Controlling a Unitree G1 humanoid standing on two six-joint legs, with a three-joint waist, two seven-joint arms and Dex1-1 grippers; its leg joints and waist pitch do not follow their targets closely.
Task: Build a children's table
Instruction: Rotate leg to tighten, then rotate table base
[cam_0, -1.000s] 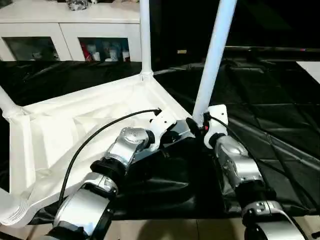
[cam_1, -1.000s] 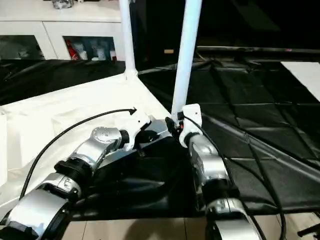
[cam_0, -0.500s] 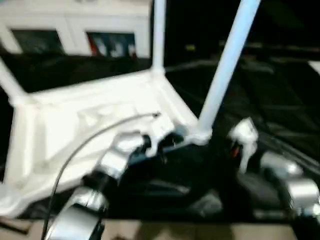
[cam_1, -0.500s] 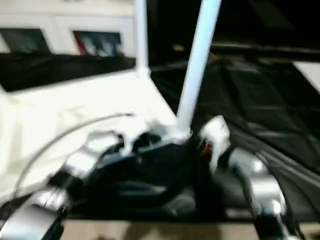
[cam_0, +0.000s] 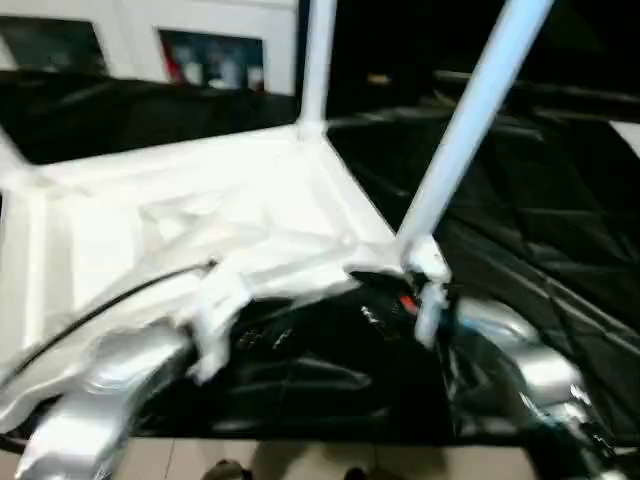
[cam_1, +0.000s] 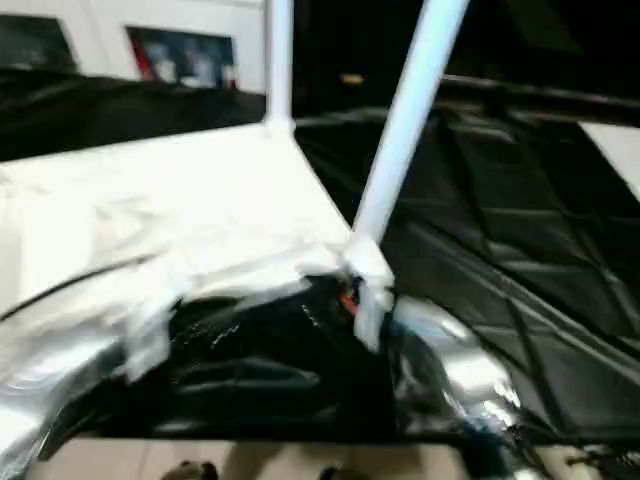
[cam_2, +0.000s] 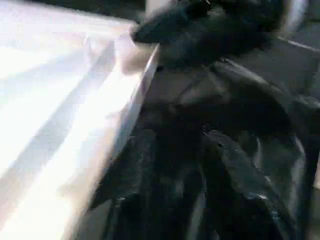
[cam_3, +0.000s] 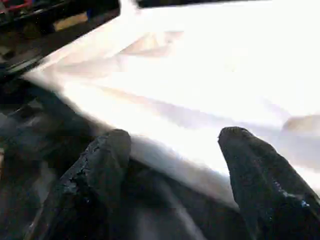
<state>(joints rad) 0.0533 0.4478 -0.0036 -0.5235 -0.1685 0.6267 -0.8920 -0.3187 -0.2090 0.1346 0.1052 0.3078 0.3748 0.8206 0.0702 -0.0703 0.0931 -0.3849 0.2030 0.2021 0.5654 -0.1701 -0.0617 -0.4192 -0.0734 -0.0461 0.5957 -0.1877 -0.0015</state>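
Note:
The children's table (cam_0: 200, 220) lies upside down on black cloth, its ribbed white underside facing up. One white leg (cam_0: 318, 60) stands in the far corner socket, and another leg (cam_0: 470, 130) rises slanted from the near right corner. In the left wrist view my left gripper (cam_2: 185, 180) is open over the cloth beside the table's rim (cam_2: 125, 105), holding nothing. My left forearm (cam_0: 110, 390) sits low at the left. My right gripper (cam_3: 175, 165) is open too, its fingers (cam_3: 100, 170) just short of the white rim (cam_3: 200, 125). My right wrist (cam_0: 428, 295) is just below the near leg's base.
Crumpled black cloth (cam_0: 540, 200) covers the ground around the table and stretches away to the right. A white cabinet with glass doors (cam_0: 210, 50) stands at the back left. Light floor tiles (cam_0: 300, 460) show along the bottom edge.
My left gripper has opened and its arm has drawn back to the left, away from the table's near corner. The right wrist has slid off the leg's base. The camera has shifted.

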